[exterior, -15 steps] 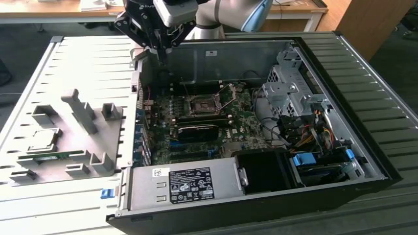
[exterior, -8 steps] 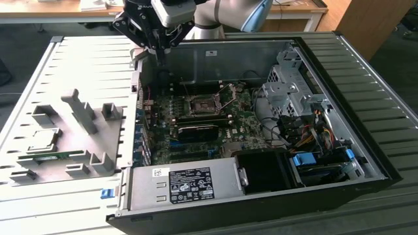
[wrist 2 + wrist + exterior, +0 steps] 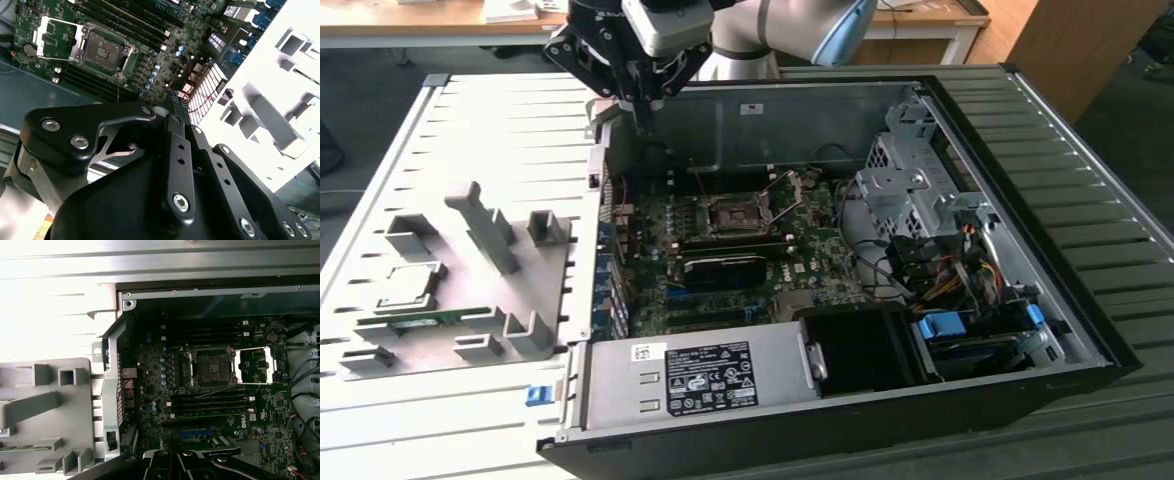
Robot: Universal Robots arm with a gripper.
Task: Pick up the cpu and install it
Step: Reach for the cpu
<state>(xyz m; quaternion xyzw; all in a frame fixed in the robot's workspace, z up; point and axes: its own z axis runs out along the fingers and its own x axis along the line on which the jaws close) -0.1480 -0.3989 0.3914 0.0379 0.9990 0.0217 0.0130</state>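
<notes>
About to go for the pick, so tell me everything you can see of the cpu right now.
The cpu is a small flat square chip, dull silver-grey metal on top with a thin darker rim. It lies flat, top up, on the pale grey fixture tray at the exterior view's left, outside the computer case. A narrow green memory stick lies just beside it on the same tray. Nothing grips it: the gripper hangs apart, up by the case's far corner.

Exterior view high, angled onto computer case [image 3: 761, 130]; both wrist views closer overhead, sharing motherboard [image 3: 155, 365]
</notes>
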